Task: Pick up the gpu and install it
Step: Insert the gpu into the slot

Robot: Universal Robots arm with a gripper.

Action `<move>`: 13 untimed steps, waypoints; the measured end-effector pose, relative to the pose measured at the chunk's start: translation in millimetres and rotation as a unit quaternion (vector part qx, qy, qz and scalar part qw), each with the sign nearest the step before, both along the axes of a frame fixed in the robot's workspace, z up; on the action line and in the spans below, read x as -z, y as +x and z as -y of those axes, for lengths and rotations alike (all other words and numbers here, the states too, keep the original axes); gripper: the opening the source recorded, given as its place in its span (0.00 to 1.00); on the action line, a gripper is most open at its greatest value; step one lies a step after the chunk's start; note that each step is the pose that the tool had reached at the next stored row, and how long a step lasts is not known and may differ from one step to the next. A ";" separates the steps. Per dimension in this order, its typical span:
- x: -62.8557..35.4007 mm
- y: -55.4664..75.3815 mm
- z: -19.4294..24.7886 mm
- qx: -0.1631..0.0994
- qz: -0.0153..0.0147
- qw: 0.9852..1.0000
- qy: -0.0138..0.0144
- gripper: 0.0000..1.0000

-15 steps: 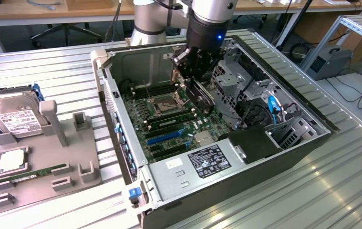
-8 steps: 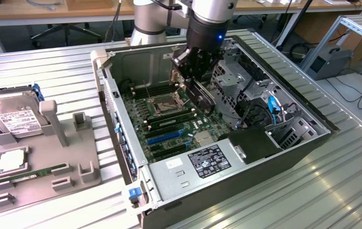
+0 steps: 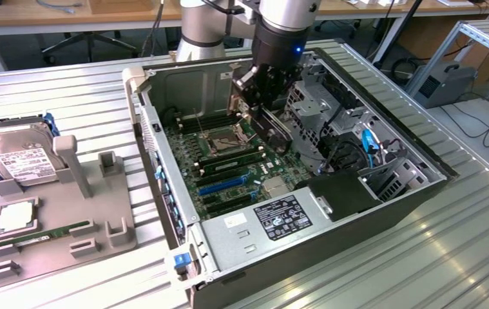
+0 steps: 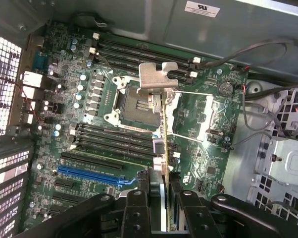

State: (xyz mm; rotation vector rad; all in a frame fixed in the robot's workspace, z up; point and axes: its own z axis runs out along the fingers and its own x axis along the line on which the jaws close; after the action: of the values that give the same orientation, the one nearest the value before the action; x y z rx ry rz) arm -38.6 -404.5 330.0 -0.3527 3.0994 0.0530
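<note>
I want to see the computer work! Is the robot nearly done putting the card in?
Done: the gpu is picked up, clamped in the gripper. In hand: it hangs edge-down over the motherboard inside the open case. Left: it does not look seated in any slot yet; the blue slot is bare.

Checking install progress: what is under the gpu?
Under the gpu, gripped edge-on by the gripper, lies the motherboard, its CPU socket and blue slot visible beside it. The strip directly beneath the card is covered.
</note>
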 end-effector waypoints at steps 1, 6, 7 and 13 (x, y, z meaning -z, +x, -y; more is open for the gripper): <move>0.0 0.0 0.0 -0.003 0.000 1.000 0.000 0.27; 0.0 0.0 0.0 -0.020 0.000 1.000 0.000 0.27; 0.0 0.0 0.0 -0.022 0.000 1.000 0.000 0.27; 0.0 0.0 0.0 -0.036 0.000 0.999 0.000 0.27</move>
State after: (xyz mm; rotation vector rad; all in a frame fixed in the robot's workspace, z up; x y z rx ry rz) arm -38.5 -404.5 330.0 -0.4636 3.0860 0.0542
